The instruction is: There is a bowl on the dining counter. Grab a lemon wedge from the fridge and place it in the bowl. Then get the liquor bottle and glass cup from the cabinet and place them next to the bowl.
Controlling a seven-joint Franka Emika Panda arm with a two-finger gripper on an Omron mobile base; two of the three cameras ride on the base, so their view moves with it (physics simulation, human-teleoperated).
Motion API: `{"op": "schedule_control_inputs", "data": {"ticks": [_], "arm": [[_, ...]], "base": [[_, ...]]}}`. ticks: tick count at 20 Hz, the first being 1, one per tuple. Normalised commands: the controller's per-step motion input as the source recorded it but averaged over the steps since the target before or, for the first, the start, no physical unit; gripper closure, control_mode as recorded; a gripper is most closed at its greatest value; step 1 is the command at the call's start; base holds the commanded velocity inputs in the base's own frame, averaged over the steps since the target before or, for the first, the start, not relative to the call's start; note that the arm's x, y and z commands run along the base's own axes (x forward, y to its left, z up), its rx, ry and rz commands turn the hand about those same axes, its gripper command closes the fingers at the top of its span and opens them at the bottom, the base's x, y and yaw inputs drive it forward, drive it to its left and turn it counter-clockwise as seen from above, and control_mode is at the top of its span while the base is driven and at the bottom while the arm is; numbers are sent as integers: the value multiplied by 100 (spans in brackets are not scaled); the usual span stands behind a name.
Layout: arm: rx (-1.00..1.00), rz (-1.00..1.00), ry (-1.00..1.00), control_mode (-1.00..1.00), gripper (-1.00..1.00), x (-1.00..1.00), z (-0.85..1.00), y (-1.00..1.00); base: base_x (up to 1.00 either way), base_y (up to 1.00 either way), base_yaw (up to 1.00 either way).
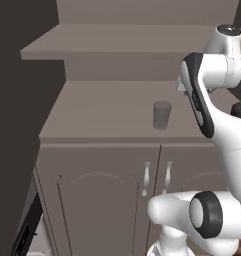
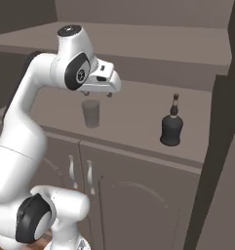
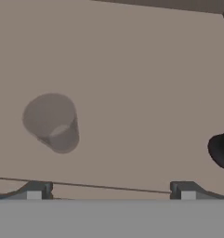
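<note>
Hovering above the cabinet (image 1: 99, 200) shelf with its jaws spread wide and empty, the pincer (image 3: 111, 188) looks down on the glass cup (image 2: 90, 114), upright just below it. To pick cleanly, it should centre over the cup, or shift right toward the liquor bottle (image 2: 171, 128) standing well apart, before descending.

Taupe-brown cabinet (image 2: 138, 122), near-black liquor bottle (image 2: 171, 128), clear greyish glass cup (image 2: 90, 113)
</note>
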Motion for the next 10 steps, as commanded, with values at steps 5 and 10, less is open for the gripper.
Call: {"op": "schedule_control_inputs", "data": {"ticks": [5,10], "arm": [[0,0,0,100,-100,0,0,0],[0,0,0,100,-100,0,0,0]], "base": [[-20,47,1],[-1,28,0]]}}
